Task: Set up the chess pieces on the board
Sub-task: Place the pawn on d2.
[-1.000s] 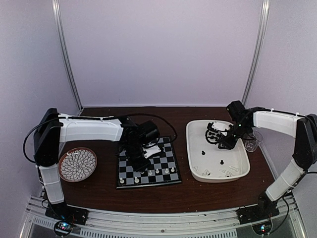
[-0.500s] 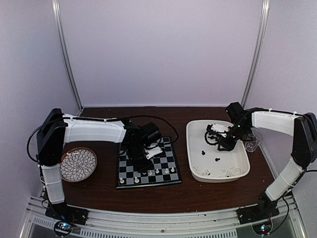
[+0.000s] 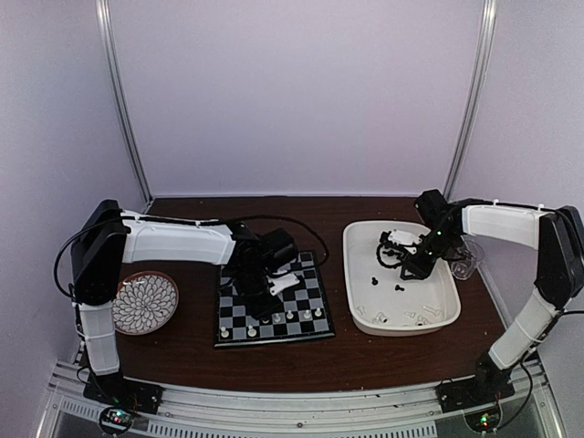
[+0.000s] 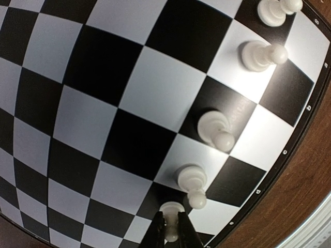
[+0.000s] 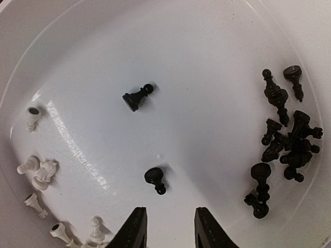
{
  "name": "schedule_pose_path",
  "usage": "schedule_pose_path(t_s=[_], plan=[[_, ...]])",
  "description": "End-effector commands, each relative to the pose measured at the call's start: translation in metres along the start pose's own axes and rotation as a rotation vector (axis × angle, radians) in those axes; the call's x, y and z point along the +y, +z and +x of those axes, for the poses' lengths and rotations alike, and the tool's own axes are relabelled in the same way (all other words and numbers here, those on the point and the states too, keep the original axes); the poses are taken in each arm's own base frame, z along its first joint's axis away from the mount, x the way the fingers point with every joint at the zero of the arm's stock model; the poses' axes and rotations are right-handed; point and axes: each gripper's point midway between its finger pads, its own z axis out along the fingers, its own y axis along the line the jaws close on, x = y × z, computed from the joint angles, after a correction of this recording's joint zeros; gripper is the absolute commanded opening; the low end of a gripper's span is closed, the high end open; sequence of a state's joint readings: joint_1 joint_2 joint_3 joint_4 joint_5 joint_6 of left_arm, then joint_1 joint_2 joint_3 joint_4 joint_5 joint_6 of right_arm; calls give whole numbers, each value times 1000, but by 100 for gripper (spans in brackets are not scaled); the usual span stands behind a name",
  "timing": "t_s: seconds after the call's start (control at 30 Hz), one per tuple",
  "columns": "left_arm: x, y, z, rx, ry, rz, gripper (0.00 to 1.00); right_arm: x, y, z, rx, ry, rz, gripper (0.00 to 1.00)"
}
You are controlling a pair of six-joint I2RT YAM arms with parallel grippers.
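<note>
Brown wood makes up the counter [image 3: 365, 356], on which the board [image 3: 233, 338] is laid flat. A row of white pieces [image 3: 290, 316] is stood along the board's near edge, and the left tool [image 3: 265, 304] is lowered over that row. A round patterned plate [image 3: 144, 303] is set just left of the board. A white tray [image 3: 360, 239] is placed to the right of the board, apart from it, with dark and pale chess pieces scattered inside; the right tool [image 3: 408, 267] is lowered into it. A small clear cup [image 3: 464, 263] is seen farther right of the board, beside the tray; its contents cannot be told.

From the left wrist, four white pawns [image 4: 214, 129] are seen upright on squares along the board's bordered edge. A fifth, the held pawn [image 4: 169, 233], is pinched between the narrow fingers [image 4: 156, 235] at the end of that line.

From the right wrist, the tray's white floor is shown. A heap of black pieces [image 5: 284, 139] is gathered in it, a black pawn [image 5: 137, 97] is lying on its side alone, and another dark piece [image 5: 154, 179] is lying just ahead of the right tool's fingers [image 5: 134, 227], which are spread apart with nothing between them. Several tipped white pieces [image 5: 39, 169] are collected along the tray's wall.
</note>
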State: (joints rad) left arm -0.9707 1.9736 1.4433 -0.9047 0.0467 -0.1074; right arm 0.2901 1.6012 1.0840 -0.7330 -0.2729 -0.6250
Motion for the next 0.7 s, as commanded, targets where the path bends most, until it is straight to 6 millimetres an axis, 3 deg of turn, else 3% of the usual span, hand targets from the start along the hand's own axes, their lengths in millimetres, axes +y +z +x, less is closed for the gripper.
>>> schedule_pose_path(t_s=[0.0,0.2,0.33,0.57,0.67], plan=[[0,7,1,10,-4,-6,16,-1,-1,-3,-5,-2,-11,35],[0,-10,-3,-24,-8,-9,31,-2,-7,-6,-16,1,-5,35],[2,-44,-13,-77,-11,-29,36,2,-18,-1,-2,-10,-17,34],[3,-131,-39,-361,2,-63,42,41,-45,56,204,-192,-192,32],[1,-147,-52,-474,-4,-53,43,58,-50,81,312,-231,-301,35]])
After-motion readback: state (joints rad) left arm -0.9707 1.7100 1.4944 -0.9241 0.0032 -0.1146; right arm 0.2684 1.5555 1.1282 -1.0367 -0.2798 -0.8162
